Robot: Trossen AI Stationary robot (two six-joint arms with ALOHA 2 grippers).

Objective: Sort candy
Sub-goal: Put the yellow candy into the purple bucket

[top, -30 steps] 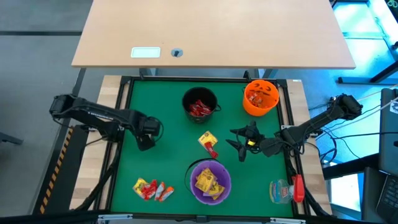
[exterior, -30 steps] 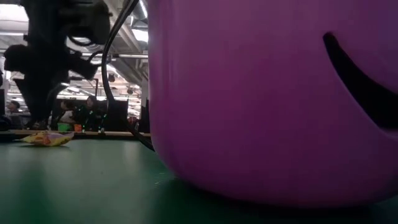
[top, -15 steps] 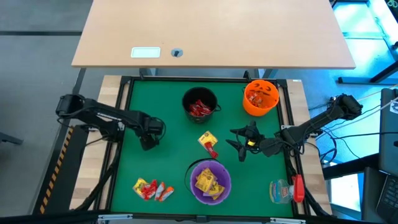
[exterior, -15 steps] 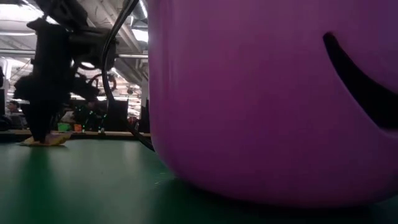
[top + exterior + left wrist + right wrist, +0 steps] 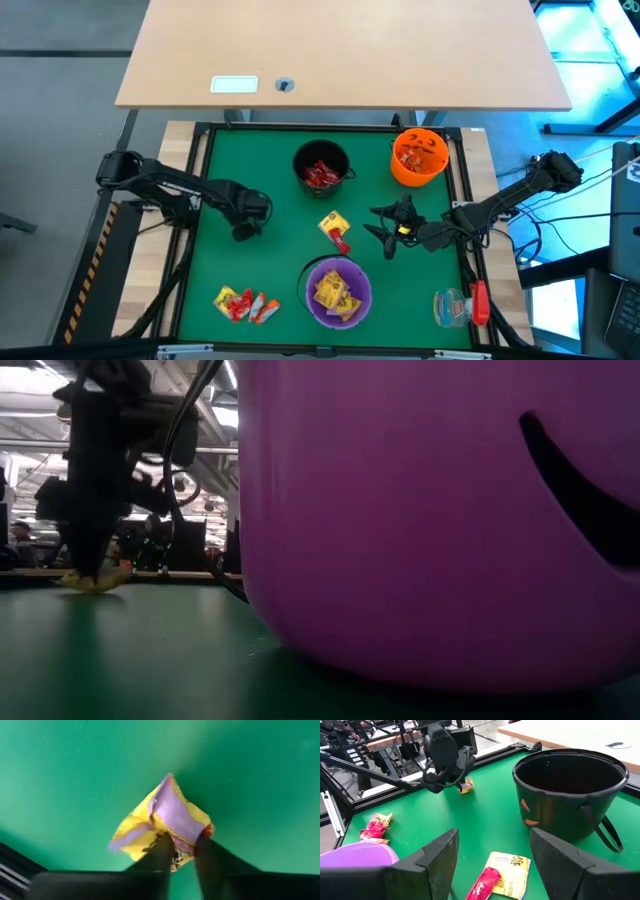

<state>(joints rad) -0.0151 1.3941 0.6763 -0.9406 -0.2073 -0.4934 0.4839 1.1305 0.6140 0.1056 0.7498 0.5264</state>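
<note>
green felt under me, my left claw (image 5: 181, 851) pinches a yellow candy (image 5: 162, 822) at nine o'clock; next i'd lift it toward the purple bowl (image 5: 338, 290).

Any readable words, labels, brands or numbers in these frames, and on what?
None can be read.
Label on the wooden table: too small to read.
Print on the yellow candy wrapper: blurred.
Black bucket: orange face shapes only, no lettering.

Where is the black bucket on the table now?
In the high view the black bucket stands at the far middle of the green mat, left of the orange bucket and beyond the purple bucket.
</note>
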